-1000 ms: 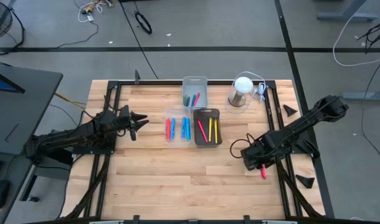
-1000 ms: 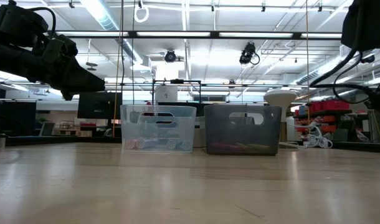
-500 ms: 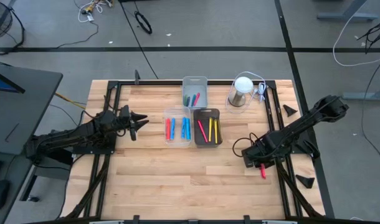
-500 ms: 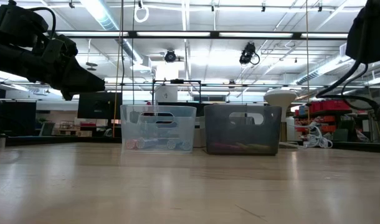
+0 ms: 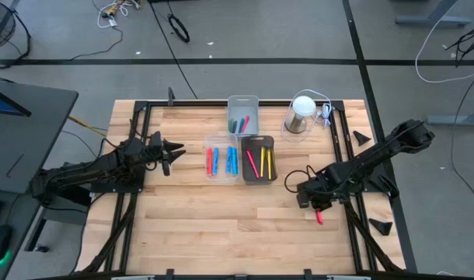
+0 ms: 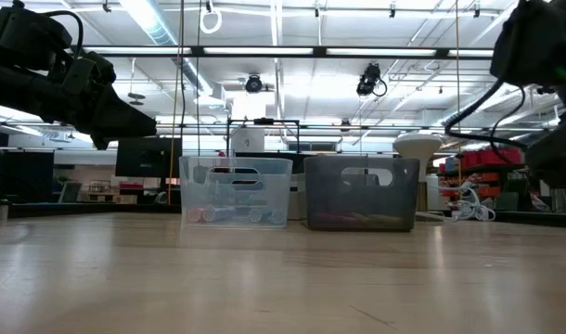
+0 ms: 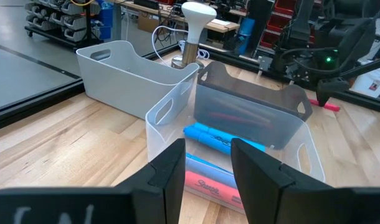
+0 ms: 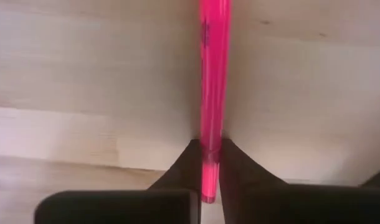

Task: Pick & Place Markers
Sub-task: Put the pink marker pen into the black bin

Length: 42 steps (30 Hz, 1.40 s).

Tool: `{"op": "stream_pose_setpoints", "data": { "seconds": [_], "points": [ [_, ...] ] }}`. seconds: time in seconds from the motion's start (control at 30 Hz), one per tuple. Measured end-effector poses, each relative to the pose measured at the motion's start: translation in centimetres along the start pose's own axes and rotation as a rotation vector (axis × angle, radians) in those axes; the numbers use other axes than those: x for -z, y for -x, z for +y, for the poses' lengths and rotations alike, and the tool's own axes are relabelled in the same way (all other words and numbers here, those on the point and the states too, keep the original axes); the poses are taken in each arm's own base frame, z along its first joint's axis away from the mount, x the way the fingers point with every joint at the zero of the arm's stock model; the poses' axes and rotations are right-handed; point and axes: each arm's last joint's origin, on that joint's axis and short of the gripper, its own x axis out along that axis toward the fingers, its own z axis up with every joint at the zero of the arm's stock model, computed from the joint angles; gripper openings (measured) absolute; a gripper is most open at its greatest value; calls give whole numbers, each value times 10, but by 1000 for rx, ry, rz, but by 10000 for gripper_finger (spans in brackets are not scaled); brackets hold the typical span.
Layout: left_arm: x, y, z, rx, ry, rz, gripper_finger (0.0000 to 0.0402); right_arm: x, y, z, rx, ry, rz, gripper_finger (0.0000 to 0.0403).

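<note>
A pink marker [image 5: 319, 217] is at the table's right side, with my right gripper [image 5: 314, 207] shut on it; the right wrist view shows it running straight out past the fingers [image 8: 207, 74]. Red and blue markers lie in a clear bin [image 5: 221, 159]. Pink and yellow ones lie in a dark bin [image 5: 258, 158], and green, blue and red ones in a far pale bin [image 5: 242, 115]. My left gripper [image 5: 172, 151] hovers open left of the bins, touching nothing. My right gripper pinches the pink marker between its two fingers near one end [image 8: 207, 163]. The fingers [image 8: 185, 167] come slanting down from above. The rest of the marker sticks out beyond them over the wood toward the near edge. Whether it is clear of the table I cannot tell.
A metal cylinder with a white dome [image 5: 301, 115] and a coiled cable stand at the far right. Black frame rails [image 5: 347, 167] run along both table sides close to my right arm. Bare wood [image 5: 221, 222] lies between the bins and the near edge.
My right gripper has sunk a little and shifted toward the table's left. The pink marker has moved left with it and now sits closer under the gripper.
</note>
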Motion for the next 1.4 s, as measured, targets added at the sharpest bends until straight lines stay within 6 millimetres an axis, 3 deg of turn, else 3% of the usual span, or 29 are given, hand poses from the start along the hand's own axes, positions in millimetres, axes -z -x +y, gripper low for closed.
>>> {"op": "stream_pose_setpoints", "data": {
  "seconds": [0.57, 0.83, 1.4],
  "points": [
    [0, 0, 0, 0, 0, 1, 135, -7, 30, 28, -104, 131, -46, 26],
    [0, 0, 0, 0, 0, 1, 135, -6, 42, 43, -149, 452, 3, 28],
    [0, 0, 0, 0, 0, 1, 135, -14, 28, 81, -71, 978, -30, 24]
  ]
}}
